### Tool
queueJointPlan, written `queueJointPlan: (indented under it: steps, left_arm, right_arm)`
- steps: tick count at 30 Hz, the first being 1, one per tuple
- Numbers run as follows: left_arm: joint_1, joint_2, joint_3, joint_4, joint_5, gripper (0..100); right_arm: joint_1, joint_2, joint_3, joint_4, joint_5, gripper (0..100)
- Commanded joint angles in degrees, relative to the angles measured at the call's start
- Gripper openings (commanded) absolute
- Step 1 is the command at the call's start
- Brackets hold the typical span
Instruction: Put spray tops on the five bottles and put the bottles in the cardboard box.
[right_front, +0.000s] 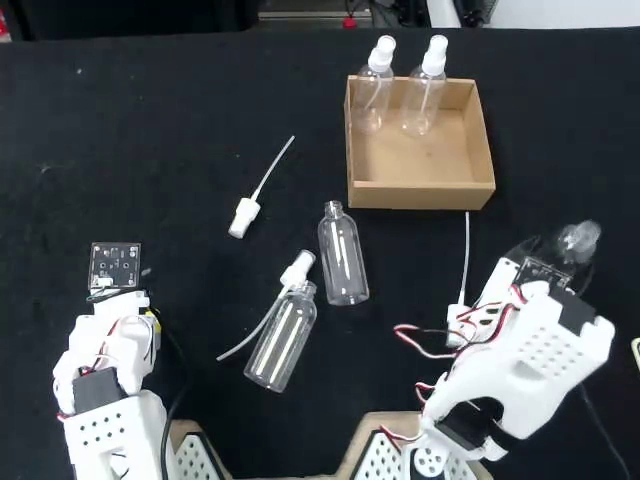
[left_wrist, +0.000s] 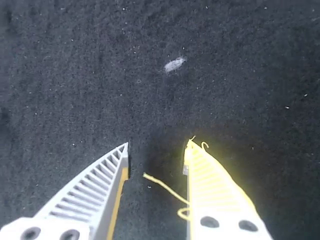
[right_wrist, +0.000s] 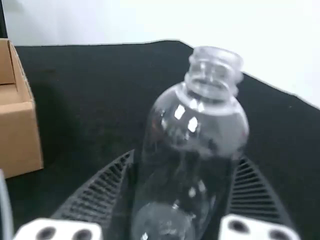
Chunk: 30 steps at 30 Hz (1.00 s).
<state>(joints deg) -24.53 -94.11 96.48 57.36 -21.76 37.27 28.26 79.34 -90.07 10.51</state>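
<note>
Right gripper (right_wrist: 186, 156) opening around open-necked bottle (right_wrist: 200, 125), near box (right_front: 420, 190) corner. Left gripper (left_wrist: 157, 147) part open over cloth (left_wrist: 75, 75). In box — two capped bottles (right_front: 373, 95), upright. Between arms: two more bottles (right_front: 342, 255) lying flat, loose spray top (right_front: 244, 216) alongside.

Clear, glossy, smooth plastic bottle (right_wrist: 192, 135). Matt brown cardboard box (right_front: 420, 188). Black matt fuzzy table cloth (left_wrist: 75, 75), lint-specked. Ribbed matt plastic left gripper (left_wrist: 157, 152). White smooth plastic spray top (right_front: 244, 215).
</note>
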Motion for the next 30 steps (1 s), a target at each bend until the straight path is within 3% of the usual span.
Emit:
queueJointPlan:
  steps: [1, 14, 20, 30]
  left_arm:
    - [-0.66, -0.44, 1.36, 0.35, -0.44, 18]
    - [-0.57, -0.44, 1.36, 0.35, -0.44, 18]
    - [-0.57, -0.44, 1.36, 0.35, -0.44, 18]
    - [-0.57, -0.44, 1.36, 0.35, -0.44, 18]
  right_arm:
    - [0.7, 0.48, 4.18, -8.18, 0.0, 25.8]
    - [1.05, 0.13, 5.49, -9.76, -0.09, 26.0]
    - [0.97, 0.04, 5.49, -9.85, -0.09, 39.3]
    - [0.35, -5.32, 9.54, -10.11, -0.09, 36.8]
